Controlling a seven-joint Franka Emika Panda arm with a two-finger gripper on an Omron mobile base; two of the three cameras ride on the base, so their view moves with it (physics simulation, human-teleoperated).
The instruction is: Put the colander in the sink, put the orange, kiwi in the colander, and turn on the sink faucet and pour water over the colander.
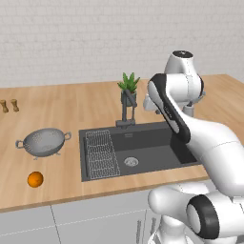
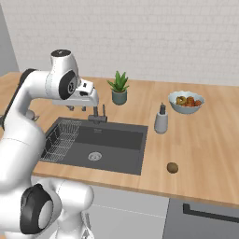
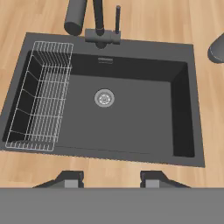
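Observation:
The grey perforated colander (image 1: pixel 44 142) stands on the wooden counter left of the sink (image 1: pixel 157 155). The orange (image 1: pixel 35 179) lies in front of it near the counter's edge. On the counter right of the sink (image 2: pixel 116 140) lies the kiwi (image 2: pixel 172 167). The dark faucet (image 1: pixel 126 113) (image 2: pixel 97 114) rises behind the basin. My gripper (image 2: pixel 77 108) (image 3: pixel 111 179) hangs above the sink (image 3: pixel 131 122), pointing down at it, open, with nothing between its fingertips (image 3: pixel 72 178). The basin holds a wire rack (image 3: pixel 41 96) and a round drain (image 3: pixel 104 98).
A potted green plant (image 1: pixel 128 88) (image 2: pixel 118 88) stands behind the faucet. A soap dispenser (image 2: pixel 161 120) and a white-rimmed fruit bowl (image 2: pixel 186 101) sit right of the sink. Two small brown shakers (image 1: pixel 9 105) stand at the far left.

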